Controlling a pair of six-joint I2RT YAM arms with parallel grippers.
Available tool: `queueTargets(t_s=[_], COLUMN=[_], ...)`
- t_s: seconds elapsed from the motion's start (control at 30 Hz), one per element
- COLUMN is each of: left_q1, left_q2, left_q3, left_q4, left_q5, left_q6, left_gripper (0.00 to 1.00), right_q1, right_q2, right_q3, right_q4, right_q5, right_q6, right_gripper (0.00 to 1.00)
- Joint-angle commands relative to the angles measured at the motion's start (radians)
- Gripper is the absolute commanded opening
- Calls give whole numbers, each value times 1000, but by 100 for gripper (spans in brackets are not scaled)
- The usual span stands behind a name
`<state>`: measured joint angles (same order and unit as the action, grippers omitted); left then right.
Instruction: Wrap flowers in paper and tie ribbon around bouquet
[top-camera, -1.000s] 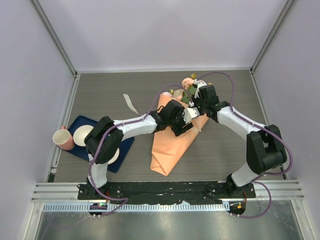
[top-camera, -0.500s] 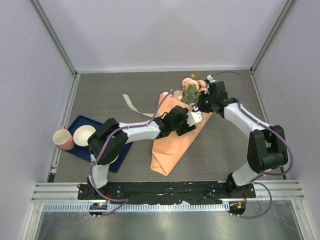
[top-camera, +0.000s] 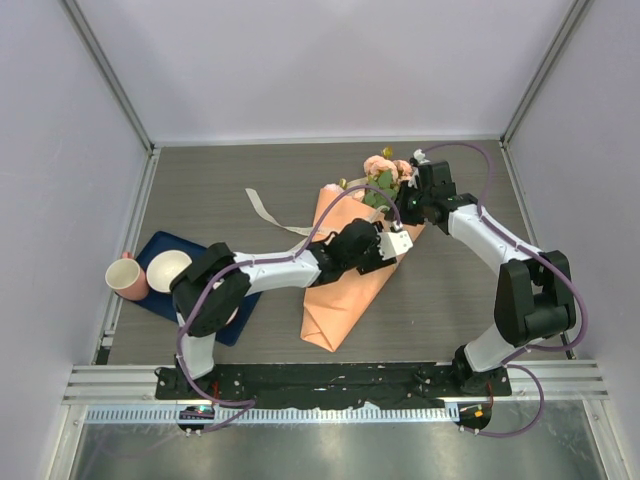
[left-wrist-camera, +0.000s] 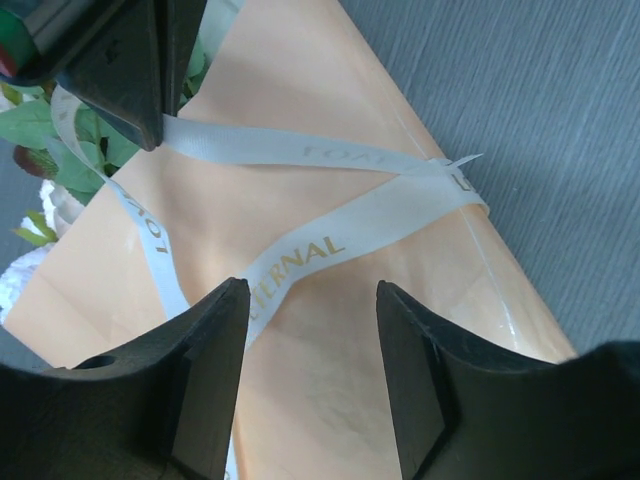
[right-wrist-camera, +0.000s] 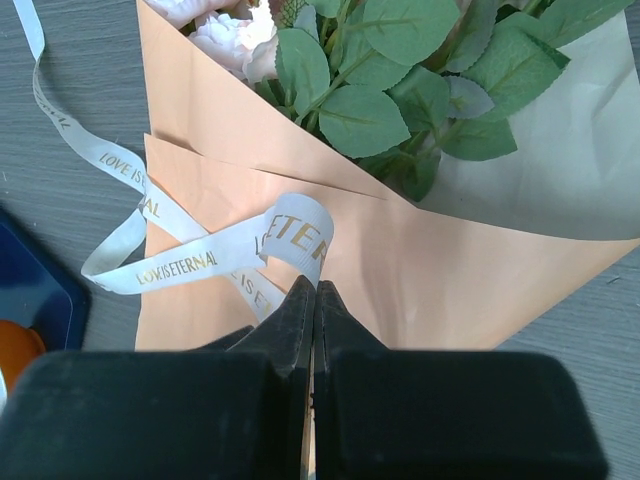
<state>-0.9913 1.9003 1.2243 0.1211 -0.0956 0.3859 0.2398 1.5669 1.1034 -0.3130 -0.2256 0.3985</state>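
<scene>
Right gripper (right-wrist-camera: 314, 292) pinched on ribbon (right-wrist-camera: 180, 268); left gripper (left-wrist-camera: 310, 300) fingers apart above its crossing. Ribbon's light, limp, slippery on thin paper (left-wrist-camera: 300, 90); I'd pinch it flat near the crossing.

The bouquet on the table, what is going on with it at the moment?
The flowers are already wrapped in the orange paper, and the ribbon is being tied around it. The right tool is shut on the ribbon near the leaves. The left tool is open over the spot where the ribbon crosses itself. No knot is visible yet.
</scene>
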Motion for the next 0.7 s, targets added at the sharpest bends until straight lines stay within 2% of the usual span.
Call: queueTargets(t_s=[0.0, 0.13, 0.33, 0.43, 0.5, 0.53, 0.57, 0.67], left_q1=[2, 11, 28, 28, 28, 26, 26, 25], left_q2=[-9, 49, 108, 120, 106, 95, 83, 19], left_q3=[27, 79, 125, 138, 138, 135, 129, 81], left_q4=[57, 18, 11, 9, 5, -9, -15, -8], left_q5=[-29, -29, 2, 11, 20, 28, 40, 62], left_q6=[68, 119, 133, 139, 136, 130, 123, 100], left_gripper=[62, 71, 61, 45, 26, 22, 12, 0], right_q1=[-2, -8, -19, -28, -36, -40, -48, -59], right_q2=[-4, -5, -1, 8, 15, 24, 28, 47], right_q3=[33, 35, 26, 18, 18, 19, 19, 12], right_q4=[12, 12, 15, 25, 31, 34, 38, 90], right_q5=[-23, -29, -47, -54, -67, -67, -64, -93], right_q6=[8, 13, 43, 66, 88, 98, 114, 186], right_gripper=[1, 1, 1, 1, 1, 1, 1, 1])
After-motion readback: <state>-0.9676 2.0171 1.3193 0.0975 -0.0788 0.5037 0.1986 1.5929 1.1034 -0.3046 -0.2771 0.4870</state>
